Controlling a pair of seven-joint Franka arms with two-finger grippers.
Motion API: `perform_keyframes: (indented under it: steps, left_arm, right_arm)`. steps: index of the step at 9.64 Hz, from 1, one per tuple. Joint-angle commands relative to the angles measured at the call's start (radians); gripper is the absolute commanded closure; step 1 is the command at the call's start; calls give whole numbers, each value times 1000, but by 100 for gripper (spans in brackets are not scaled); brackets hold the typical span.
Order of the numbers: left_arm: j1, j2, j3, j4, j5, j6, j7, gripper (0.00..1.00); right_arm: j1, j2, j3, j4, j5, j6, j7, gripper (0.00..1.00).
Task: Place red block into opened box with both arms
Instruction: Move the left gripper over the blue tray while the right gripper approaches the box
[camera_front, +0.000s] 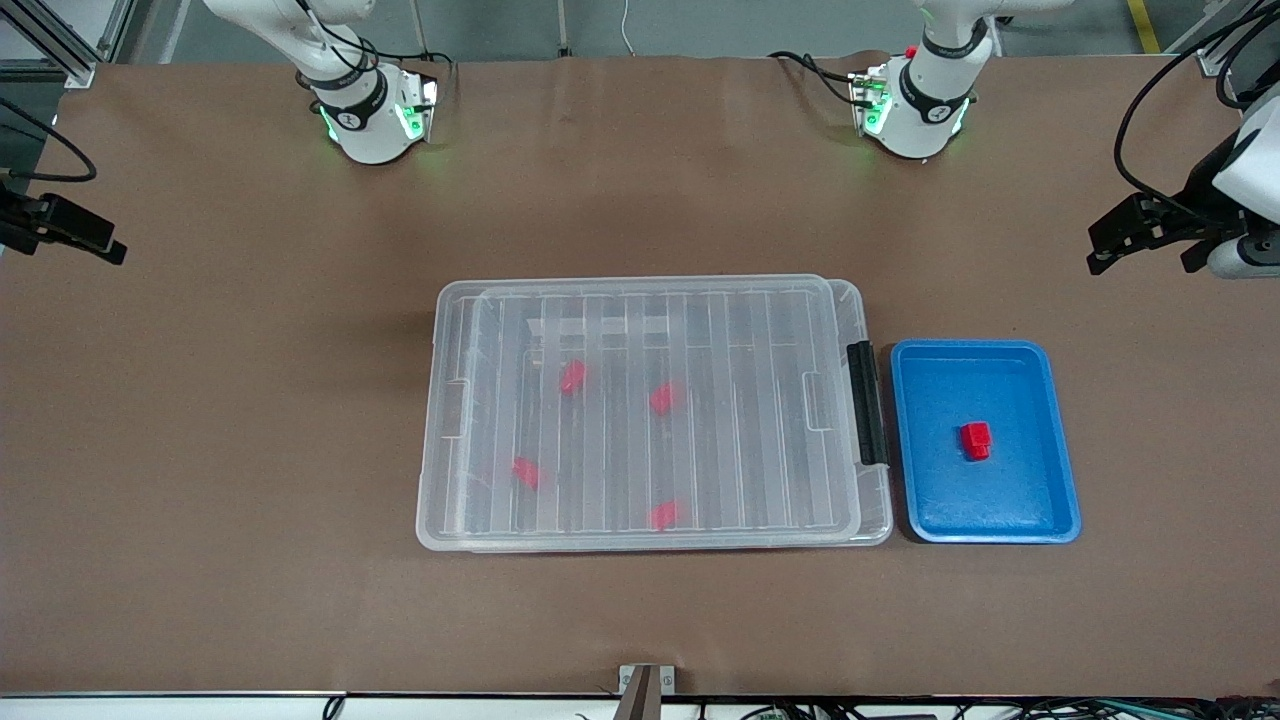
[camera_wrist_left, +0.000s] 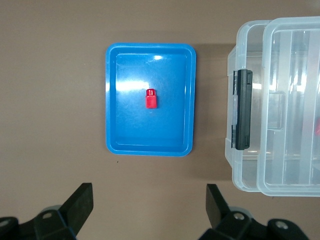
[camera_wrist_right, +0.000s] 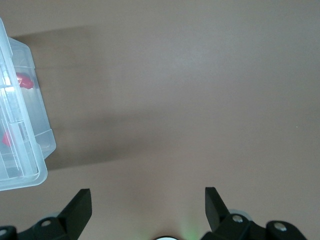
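One red block (camera_front: 976, 440) (camera_wrist_left: 151, 99) lies in the middle of a blue tray (camera_front: 1050, 500) (camera_wrist_left: 112, 100), beside the handle end of the box (camera_front: 880, 520) (camera_wrist_left: 250, 165) (camera_wrist_right: 25, 150). The ribbed clear lid (camera_front: 640, 300) lies on top of the box, and several more red blocks (camera_front: 572, 376) show through it. My left gripper (camera_front: 1105, 245) (camera_wrist_left: 149, 192) hangs open and empty over bare table at the left arm's end. My right gripper (camera_front: 105, 248) (camera_wrist_right: 146, 192) hangs open and empty over bare table at the right arm's end.
The box's black handle (camera_front: 866, 400) (camera_wrist_left: 243, 110) faces the tray. Brown table (camera_front: 640, 620) stretches all round the box and the tray. The two arm bases (camera_front: 370, 120) (camera_front: 915, 110) stand along the table's edge farthest from the front camera.
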Motion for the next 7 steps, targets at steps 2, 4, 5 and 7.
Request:
perform_keyframes:
  steps: [2, 4, 5, 7]
  left_arm:
    - [4, 7, -3, -15, 12, -9, 11, 1]
    - [4, 24, -2, -5, 10, -11, 9, 1]
    - [5, 30, 0, -7, 9, -11, 12, 1]
    - [5, 77, 1, -10, 12, -9, 12, 1]
  right_arm:
    - [-16, -11, 12, -11, 18, -2, -7, 0]
    - [-13, -11, 13, -11, 18, -4, -4, 0]
    - [13, -10, 13, -11, 18, -2, 5, 0]
    - [85, 43, 22, -7, 29, 39, 10, 0]
